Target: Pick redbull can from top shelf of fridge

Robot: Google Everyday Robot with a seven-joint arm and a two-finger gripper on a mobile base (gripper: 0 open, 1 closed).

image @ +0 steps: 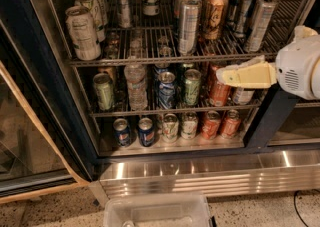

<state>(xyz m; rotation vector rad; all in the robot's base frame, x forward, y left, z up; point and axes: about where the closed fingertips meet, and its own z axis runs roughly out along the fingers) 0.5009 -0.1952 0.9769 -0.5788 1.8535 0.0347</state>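
Redbull can (189, 25) on top shelf (145, 61), up-left of claw (234, 75), apart.

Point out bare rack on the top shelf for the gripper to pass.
Bare wire: front, between white can and plain silver can; far right of the top shelf. Crowded: centre-right cans. The gripper sits below, before the middle rack.
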